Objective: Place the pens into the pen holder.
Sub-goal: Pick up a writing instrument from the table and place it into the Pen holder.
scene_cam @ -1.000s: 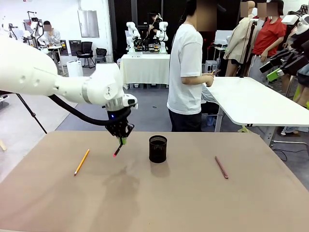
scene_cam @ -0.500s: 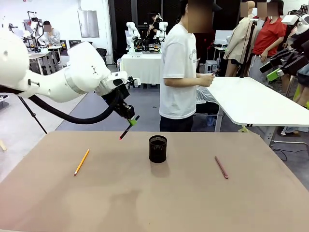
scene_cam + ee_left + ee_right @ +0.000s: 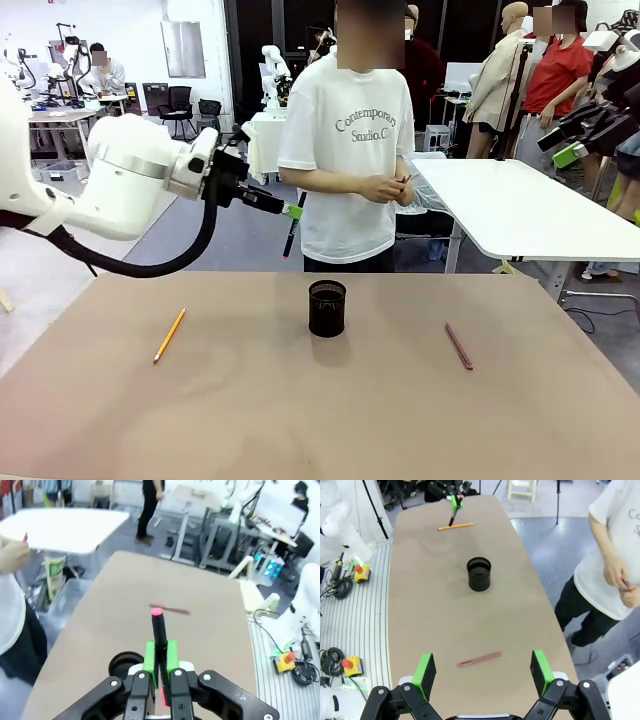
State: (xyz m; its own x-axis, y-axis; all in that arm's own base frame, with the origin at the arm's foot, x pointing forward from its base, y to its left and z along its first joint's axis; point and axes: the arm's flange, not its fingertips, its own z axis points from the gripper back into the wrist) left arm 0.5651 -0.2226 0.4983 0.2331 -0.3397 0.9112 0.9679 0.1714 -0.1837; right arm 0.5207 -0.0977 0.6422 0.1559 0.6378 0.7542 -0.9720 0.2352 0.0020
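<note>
The left gripper [image 3: 160,655] hangs high above the table [image 3: 300,420], its green pads [image 3: 149,656] clamped on the black pen [image 3: 159,627]. In the front view the pen crosses the pads and hangs nearly upright below them, red tip down, in the air in front of the person [image 3: 350,150]. In the left wrist view the tip sticks out past the pads. The cup [image 3: 122,664] sits just left of the fingers, partly hidden by them, and the brown pen [image 3: 170,610] lies on the table beyond the tip.

The right gripper [image 3: 482,670] has its fingers spread wide, holding nothing. The brown pen lies flat on the table between them. The cup stands upright farther ahead of the fingers, and the pencil [image 3: 456,526] lies beyond it, well apart from both.
</note>
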